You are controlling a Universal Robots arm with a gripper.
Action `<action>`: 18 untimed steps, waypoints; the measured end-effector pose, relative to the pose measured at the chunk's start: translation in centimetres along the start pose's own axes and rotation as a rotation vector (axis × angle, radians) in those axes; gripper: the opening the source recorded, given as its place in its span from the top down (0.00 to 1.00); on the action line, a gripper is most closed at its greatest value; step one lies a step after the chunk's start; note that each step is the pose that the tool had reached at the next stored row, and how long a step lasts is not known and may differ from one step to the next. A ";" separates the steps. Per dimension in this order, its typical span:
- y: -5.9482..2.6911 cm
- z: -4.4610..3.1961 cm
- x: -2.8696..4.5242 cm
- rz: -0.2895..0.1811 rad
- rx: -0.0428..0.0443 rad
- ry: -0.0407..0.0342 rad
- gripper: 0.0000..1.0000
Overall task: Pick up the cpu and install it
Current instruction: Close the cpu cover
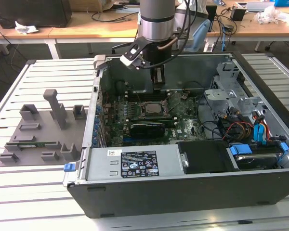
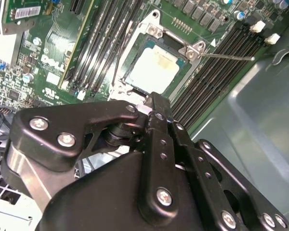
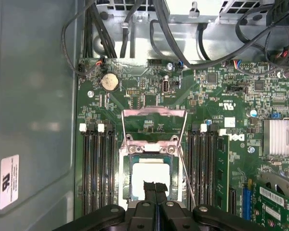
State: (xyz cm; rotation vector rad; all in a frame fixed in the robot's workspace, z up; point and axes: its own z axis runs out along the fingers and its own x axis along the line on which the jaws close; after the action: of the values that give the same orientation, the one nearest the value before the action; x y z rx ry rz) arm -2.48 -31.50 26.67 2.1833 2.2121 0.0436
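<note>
The cpu is a pale silvery square lying flat in the black-framed motherboard socket, inside the open computer case. It also appears in the second wrist view, cpu, and in the exterior view as a small grey square, cpu. The socket's metal load plate stands flipped up, and its thin lever runs beside it. My gripper hangs just above the cpu's near edge with its two black fingers pressed together and nothing between them. The exterior view has the gripper over the board.
Memory slots flank the socket on both sides. The case's side wall rises close by, and cables hang across the far end. A power supply, drive cage and grey fixture blocks surround the board.
</note>
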 end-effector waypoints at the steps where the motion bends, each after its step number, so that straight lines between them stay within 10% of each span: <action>1: 0.02 0.00 0.00 0.000 0.0000 0.0000 0.89; 12: 0.06 -0.76 0.07 0.000 -0.0002 0.0000 0.89; 18: 1.98 -0.68 0.04 0.000 -0.0001 -0.0001 0.89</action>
State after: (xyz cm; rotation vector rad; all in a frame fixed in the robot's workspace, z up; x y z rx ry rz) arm -0.53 -31.43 27.43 2.1835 2.2118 0.0436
